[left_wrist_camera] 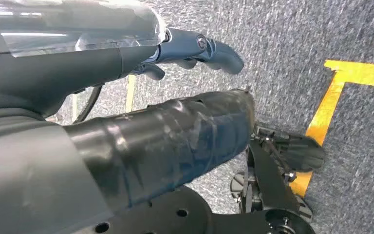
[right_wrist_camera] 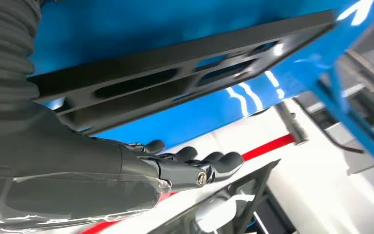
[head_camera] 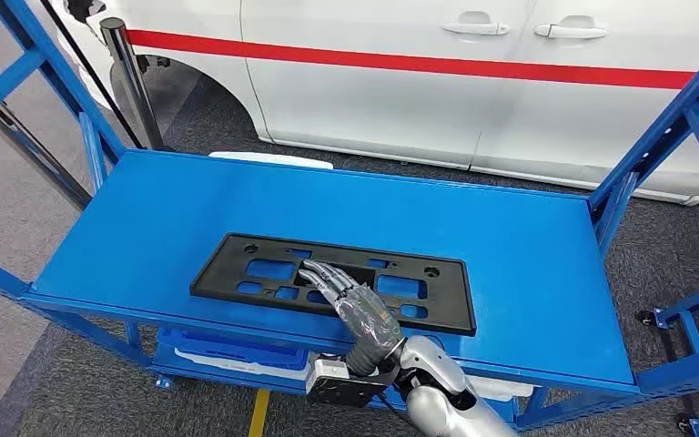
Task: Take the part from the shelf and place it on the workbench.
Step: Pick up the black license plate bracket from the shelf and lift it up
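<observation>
Blue sheet metal fills most of what we see from the head: a shelf [head_camera: 528,273] framed by blue uprights, with a white car [head_camera: 473,82] bearing a red stripe parked behind it on grey carpet.

Nearest us, at six o'clock, our right arm rises over the front edge, and the right hand [head_camera: 353,299] hovers above the part [head_camera: 264,250], fingers stretched and slightly apart, gripping nothing; in the right wrist view the fingers [right_wrist_camera: 209,163] reach out straight beside the plate. Our left hand [left_wrist_camera: 199,48] hangs over the carpet near a yellow floor line [left_wrist_camera: 321,117]; its fingers look loosely extended and hold nothing.

At the centre of the shelf lies the part, a long black plastic plate with rectangular cut-outs and small round holes, flat on the surface and running from nine o'clock to three o'clock.

We judge it light, thin and fairly stiff, perhaps flexing a little along its length, and smooth enough to slide on the painted metal. Lying flat, it offers little to pinch; the near long edge or a cut-out seems the best hold.
</observation>
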Robot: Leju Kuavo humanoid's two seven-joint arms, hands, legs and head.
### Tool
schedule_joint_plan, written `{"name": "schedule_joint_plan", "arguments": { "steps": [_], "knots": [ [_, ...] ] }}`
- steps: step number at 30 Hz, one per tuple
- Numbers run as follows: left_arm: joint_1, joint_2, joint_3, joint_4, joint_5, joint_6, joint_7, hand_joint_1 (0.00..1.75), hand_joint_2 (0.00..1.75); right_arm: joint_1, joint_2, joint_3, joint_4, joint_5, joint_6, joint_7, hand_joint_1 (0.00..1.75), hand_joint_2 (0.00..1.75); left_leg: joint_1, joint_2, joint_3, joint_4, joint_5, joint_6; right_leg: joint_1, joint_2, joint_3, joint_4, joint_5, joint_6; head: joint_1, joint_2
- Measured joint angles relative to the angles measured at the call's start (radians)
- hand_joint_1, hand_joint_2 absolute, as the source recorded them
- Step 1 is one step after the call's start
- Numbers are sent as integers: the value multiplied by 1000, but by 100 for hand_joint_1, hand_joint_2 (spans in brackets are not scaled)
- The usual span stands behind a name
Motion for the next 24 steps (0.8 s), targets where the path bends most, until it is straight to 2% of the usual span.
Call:
{"name": "schedule_joint_plan", "arguments": {
  "steps": [2,3,5,6,7,8,10,11,13,15,17,18,20,21,22,23,24],
  "knots": [
    [0,0,1,0,1,0,0,0,0,-6,-1,4,3,7,-2,5,0,175,1,0,-13,32,-23,-5,-2,-1,4,-4,2,-6,0,0],
    [0,1,2,0,2,1,-1,0,0,-11,-3,8,7,14,-4,10,0,175,2,0,-33,77,-49,-10,-4,-3,7,-7,3,-10,-1,0],
    [0,1,4,0,3,2,-2,0,0,-18,-5,15,16,27,-7,21,0,175,4,0,-94,206,-108,-17,-4,-5,7,-6,2,-15,-1,0],
    [1,0,5,0,3,3,-2,0,0,-20,-7,18,22,33,-9,27,0,175,5,0,-120,255,-122,-20,-3,-6,7,-5,2,-15,-1,0],
    [2,0,6,0,4,4,-2,0,0,-22,-8,20,28,39,-10,33,0,175,5,0,-131,274,-117,-21,-3,-6,7,-4,0,-16,-1,0],
    [3,0,6,0,4,5,-3,0,0,-25,-10,23,34,44,-12,38,0,175,5,0,-122,252,-93,-20,-3,-5,7,-3,-1,-16,-1,0],
    [3,1,7,0,5,8,-4,0,0,-34,-13,28,44,54,-15,47,0,175,5,1,-68,130,-24,-14,-3,-3,9,-1,-4,-13,-1,0],
    [2,2,8,0,6,10,-4,0,0,-39,-13,30,50,58,-17,51,0,175,3,0,-39,69,-1,-10,-1,-2,10,1,-5,-10,-1,0],
    [-1,3,8,0,7,11,-6,0,0,-50,-15,36,63,66,-18,58,0,175,-2,-1,-10,5,13,-1,2,-1,7,1,-6,-1,-1,0],
    [-2,4,8,0,9,12,-8,0,0,-55,-17,38,73,73,-18,64,0,175,-3,-3,-8,-4,13,8,3,-2,7,-2,-4,10,-1,0],
    [0,4,8,0,12,12,-9,0,0,-58,-19,39,80,79,-19,69,0,175,2,-1,-4,-14,19,21,3,-3,2,16,-20,20,0,0],
    [1,4,8,0,13,12,-9,0,0,-62,-20,39,83,84,-19,73,0,175,5,0,-2,-19,22,27,3,-3,-12,48,-42,24,0,0],
    [0,4,9,0,16,12,-12,0,0,-67,-23,41,94,98,-21,84,0,175,5,2,-2,-20,23,34,1,-3,-69,168,-105,29,1,0],
    [-1,4,9,0,18,12,-13,0,0,-69,-25,42,101,108,-24,90,0,175,5,2,-2,-20,22,35,0,-3,-99,229,-127,31,1,0],
    [0,4,9,0,19,12,-13,0,0,-69,-27,44,108,118,-29,97,0,175,5,1,-1,-19,22,36,-2,-3,-120,270,-136,33,1,0],
    [0,4,9,0,21,13,-14,0,0,-70,-29,46,115,130,-36,103,0,175,4,1,-1,-18,20,36,-4,-3,-122,271,-123,34,1,0],
    [0,4,9,0,22,13,-14,0,0,-72,-29,47,121,144,-44,110,0,175,5,0,0,-16,19,35,-6,-4,-106,233,-93,34,1,0]
  ]
}}
